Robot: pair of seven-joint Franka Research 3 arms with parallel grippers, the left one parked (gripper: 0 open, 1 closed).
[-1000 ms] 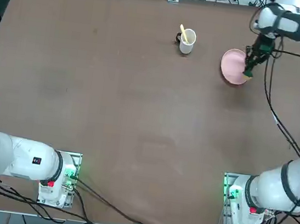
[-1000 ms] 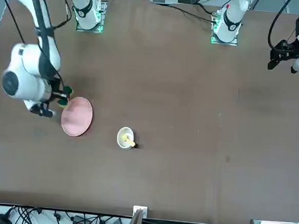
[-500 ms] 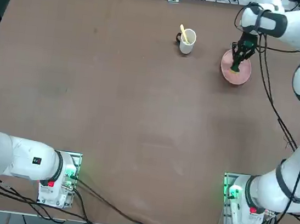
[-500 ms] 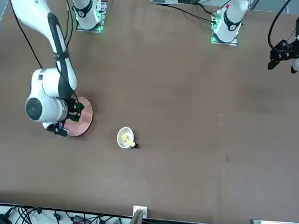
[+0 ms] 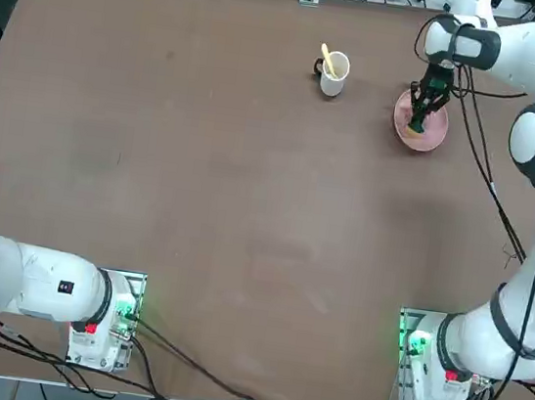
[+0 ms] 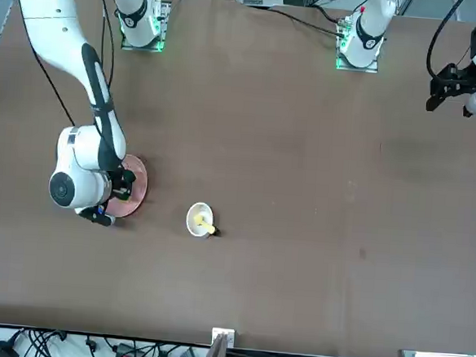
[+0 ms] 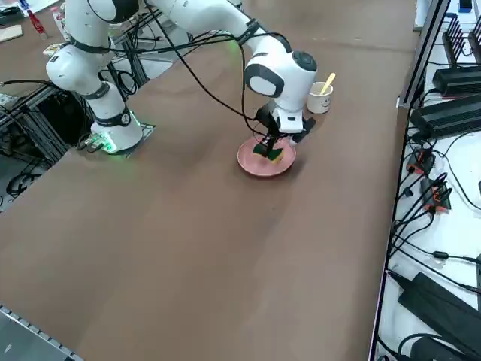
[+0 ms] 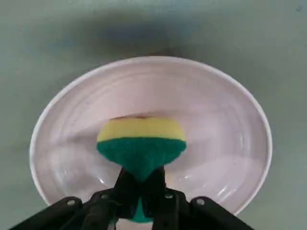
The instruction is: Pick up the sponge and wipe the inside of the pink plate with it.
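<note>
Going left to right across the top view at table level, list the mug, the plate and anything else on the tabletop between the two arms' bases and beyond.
White mug with a yellow utensil → pink plate, the right hand over it.

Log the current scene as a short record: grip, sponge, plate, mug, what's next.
grip: right gripper, jaws closed on the sponge, pinching its green layer
sponge: green and yellow, squeezed narrow between the jaws, over the inside of the plate
plate: pink plate, lying on the table, inside facing up
mug: white mug, upright near the plate, yellow utensil in it
next: probably wipe across the plate's inside
</note>
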